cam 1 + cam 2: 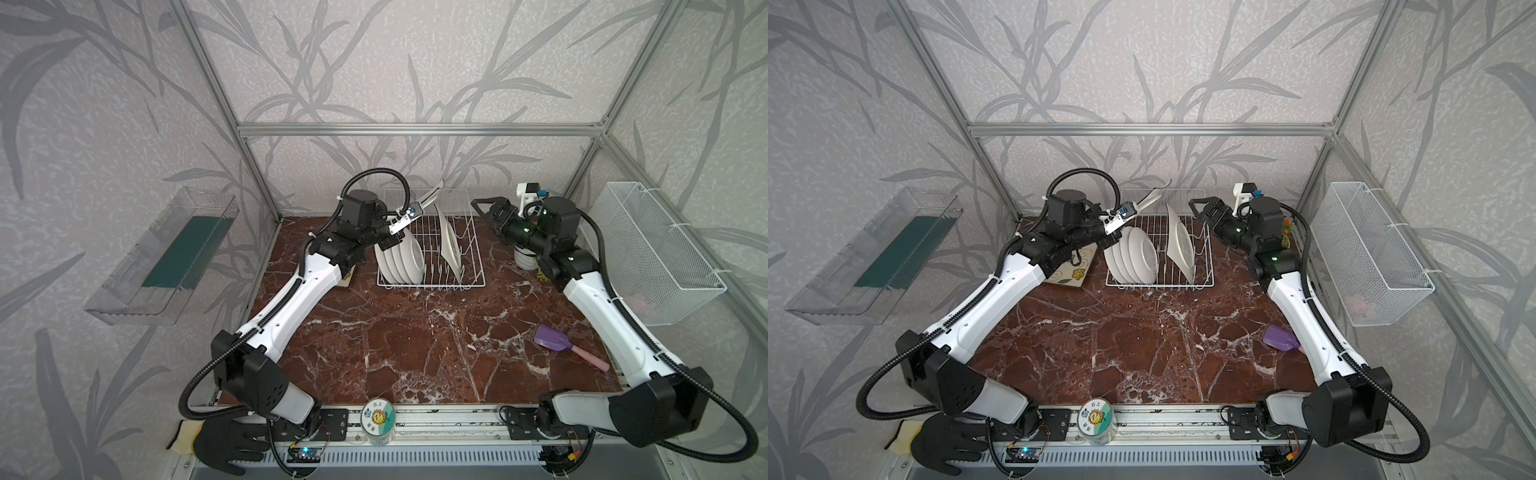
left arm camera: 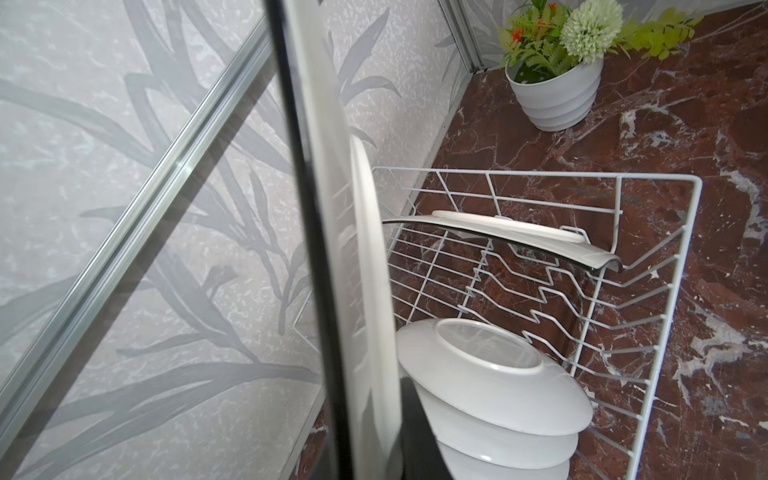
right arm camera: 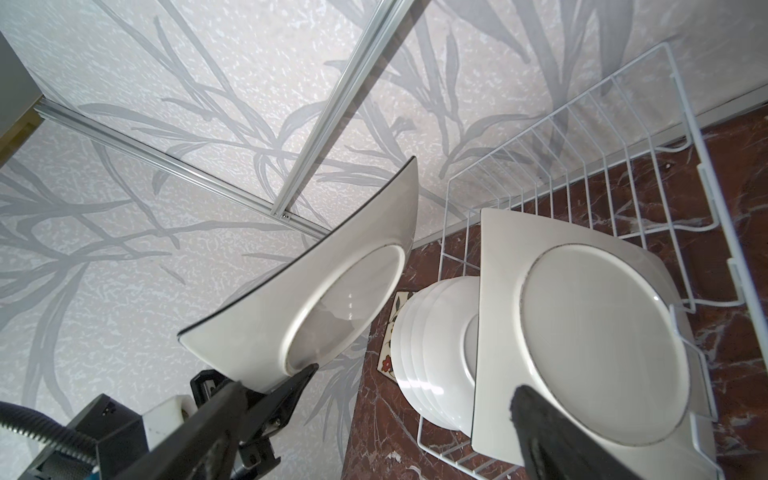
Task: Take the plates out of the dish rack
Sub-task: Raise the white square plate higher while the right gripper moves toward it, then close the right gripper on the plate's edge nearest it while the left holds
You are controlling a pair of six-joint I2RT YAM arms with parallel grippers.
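Nearest you, the purple scoop lies on the counter, well short of both pairs of jaws. Below your left jaws, the dish rack carries a row of round white plates and a leaning cream square plate. That plate is just beside your right jaws, which are spread wide and empty. Your left jaws pinch a black-edged square plate by its edge, clear above the rack's far side.

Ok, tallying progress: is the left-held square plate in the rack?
Out: left end effector holds the square plate lifted clear of the rack.
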